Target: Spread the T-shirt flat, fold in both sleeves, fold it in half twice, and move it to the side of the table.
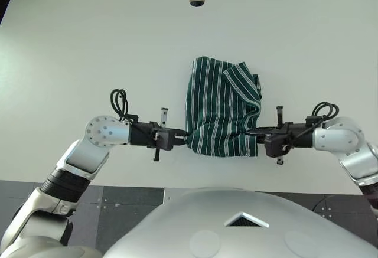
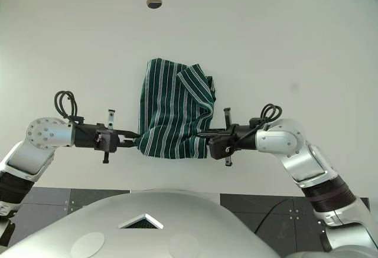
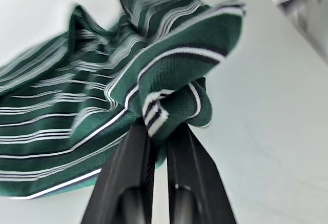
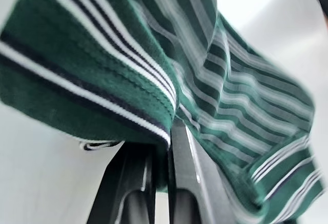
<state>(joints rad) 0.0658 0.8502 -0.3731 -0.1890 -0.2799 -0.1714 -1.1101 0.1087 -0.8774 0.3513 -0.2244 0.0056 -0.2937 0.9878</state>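
Note:
A dark green T-shirt (image 1: pixel 220 107) with thin white stripes lies bunched and partly folded on the white table (image 1: pixel 88 51), near its front middle. My left gripper (image 1: pixel 184 135) is shut on the shirt's near left corner; the left wrist view has the cloth (image 3: pixel 169 106) pinched between the black fingers (image 3: pixel 128 172). My right gripper (image 1: pixel 251 133) is shut on the near right corner, where a striped hem (image 4: pixel 92 75) drapes over its fingers (image 4: pixel 184 172). Both arms come in low from the sides, level with each other.
A small round cable hole (image 1: pixel 196 0) sits in the table near its far edge. Bare tabletop extends to the left, right and behind the shirt. The table's front edge (image 1: pixel 136 186) runs just below the grippers, with dark floor beyond.

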